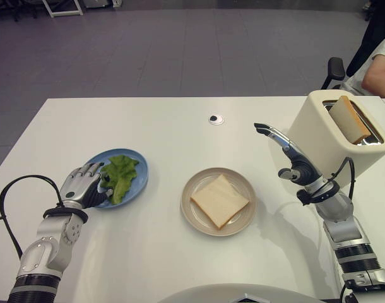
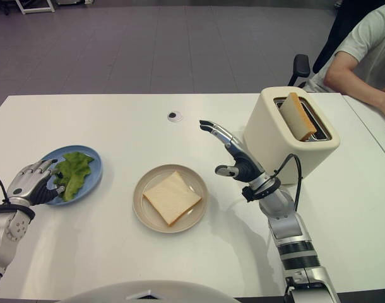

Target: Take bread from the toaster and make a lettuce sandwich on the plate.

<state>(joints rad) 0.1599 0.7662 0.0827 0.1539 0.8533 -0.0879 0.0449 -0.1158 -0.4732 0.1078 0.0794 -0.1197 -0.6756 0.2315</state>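
A cream toaster (image 1: 319, 136) stands at the right of the white table with one bread slice (image 1: 350, 118) sticking up from its slot. Another bread slice (image 1: 219, 201) lies flat on the beige plate (image 1: 199, 221) in the middle. A green lettuce leaf (image 1: 121, 176) rests on a blue plate (image 1: 141, 183) at the left. My left hand (image 1: 83, 185) sits at the blue plate's near-left edge, its curled fingers touching the lettuce's edge. My right hand (image 1: 292, 159) is held up just left of the toaster, fingers stretched out, holding nothing.
A small round disc (image 1: 216, 118) lies on the table toward the far edge. A black cable (image 1: 350, 173) hangs beside the toaster's near side. A seated person's arm (image 1: 380, 76) shows beyond the table's far right corner, beside a chair.
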